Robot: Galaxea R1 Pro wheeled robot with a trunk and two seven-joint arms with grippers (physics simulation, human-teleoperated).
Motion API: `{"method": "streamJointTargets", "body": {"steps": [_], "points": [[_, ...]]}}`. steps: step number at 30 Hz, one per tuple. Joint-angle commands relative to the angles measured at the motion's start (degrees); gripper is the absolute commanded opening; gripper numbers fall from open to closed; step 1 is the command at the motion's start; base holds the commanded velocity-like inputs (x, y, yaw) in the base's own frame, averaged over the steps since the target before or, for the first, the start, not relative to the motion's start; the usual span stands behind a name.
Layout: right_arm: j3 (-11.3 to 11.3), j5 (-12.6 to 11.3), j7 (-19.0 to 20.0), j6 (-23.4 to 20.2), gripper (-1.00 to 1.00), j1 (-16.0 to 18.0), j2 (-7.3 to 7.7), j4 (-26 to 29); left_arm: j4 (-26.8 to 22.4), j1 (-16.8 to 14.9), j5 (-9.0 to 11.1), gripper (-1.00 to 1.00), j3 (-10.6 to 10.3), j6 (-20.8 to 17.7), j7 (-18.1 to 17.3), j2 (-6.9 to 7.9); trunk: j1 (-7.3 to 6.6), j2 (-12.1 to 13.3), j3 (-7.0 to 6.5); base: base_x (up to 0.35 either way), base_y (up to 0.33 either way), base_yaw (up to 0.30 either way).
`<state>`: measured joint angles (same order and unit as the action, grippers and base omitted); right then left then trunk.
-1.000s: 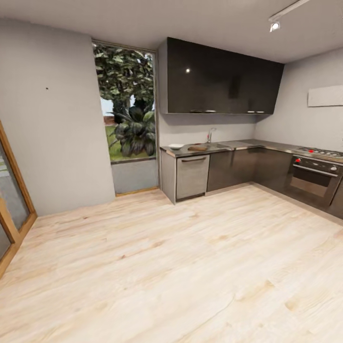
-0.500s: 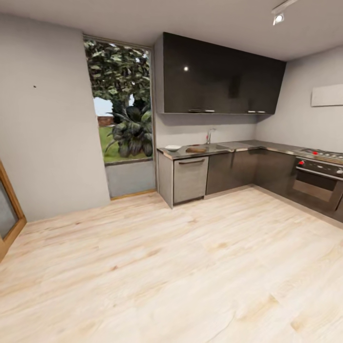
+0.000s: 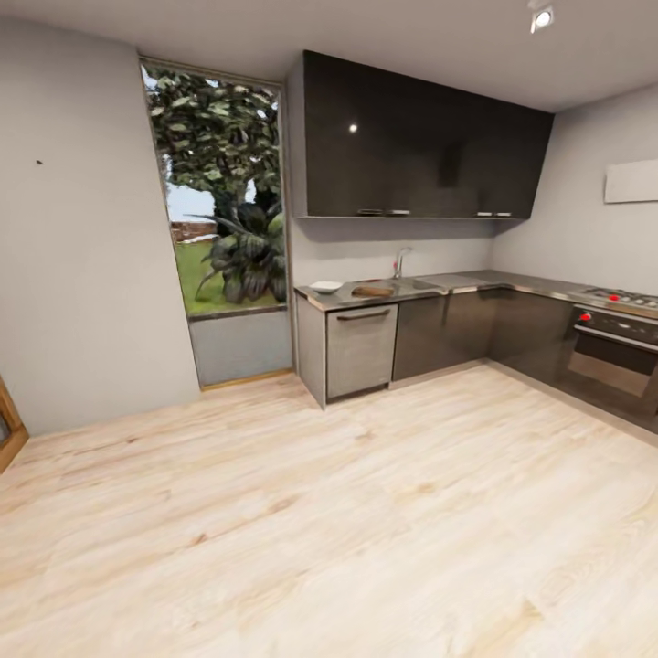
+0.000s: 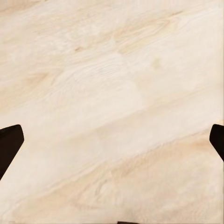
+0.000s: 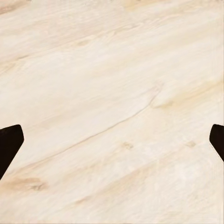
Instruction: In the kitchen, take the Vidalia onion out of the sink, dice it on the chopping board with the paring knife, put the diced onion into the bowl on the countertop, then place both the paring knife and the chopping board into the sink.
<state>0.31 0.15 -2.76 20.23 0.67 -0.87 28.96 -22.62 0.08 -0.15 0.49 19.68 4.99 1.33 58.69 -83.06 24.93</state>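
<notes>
The kitchen stands across the room in the head view, with glossy black upper cabinets [image 3: 420,142] over a grey countertop [image 3: 475,279]. At the counter's left end sit the white bowl [image 3: 325,286] and, beside it, the brown chopping board [image 3: 373,291]. The sink [image 3: 419,284] lies right of the board, under a chrome tap [image 3: 400,262]. The Vidalia onion is hidden from here, and the paring knife is too small to make out. My left gripper [image 4: 112,144] and right gripper [image 5: 112,144] both hang open over bare wooden floor, holding nothing.
Pale wooden floor [image 3: 366,512] stretches between me and the cabinets. A tall window [image 3: 219,192] with plants outside stands left of the kitchen. An oven with a hob [image 3: 617,343] fills the right run of the counter. A wooden door frame [image 3: 7,429] shows at the far left.
The camera has moved: the whole picture has shifted, the kitchen looks a little nearer and the wooden door at the left has almost left the picture.
</notes>
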Motion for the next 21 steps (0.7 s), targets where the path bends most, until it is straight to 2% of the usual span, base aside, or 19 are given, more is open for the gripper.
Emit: {"method": "streamJointTargets", "body": {"steps": [1, 21], "points": [[0.04, 0.02, -0.2, 0.16, 1.0, 0.03, -0.01, -0.04, -0.06, 0.01, -0.02, 1.0, 0.04, 0.09, 0.11, -0.01, 0.03, -0.02, 0.05, 0.325, -0.131, 0.0], [0.04, 0.02, -0.2, 0.16, 1.0, 0.03, -0.01, -0.04, -0.06, 0.01, -0.11, 1.0, -0.01, 0.09, 0.11, -0.01, 0.03, -0.02, 0.05, 0.325, -0.134, 0.0]]}}
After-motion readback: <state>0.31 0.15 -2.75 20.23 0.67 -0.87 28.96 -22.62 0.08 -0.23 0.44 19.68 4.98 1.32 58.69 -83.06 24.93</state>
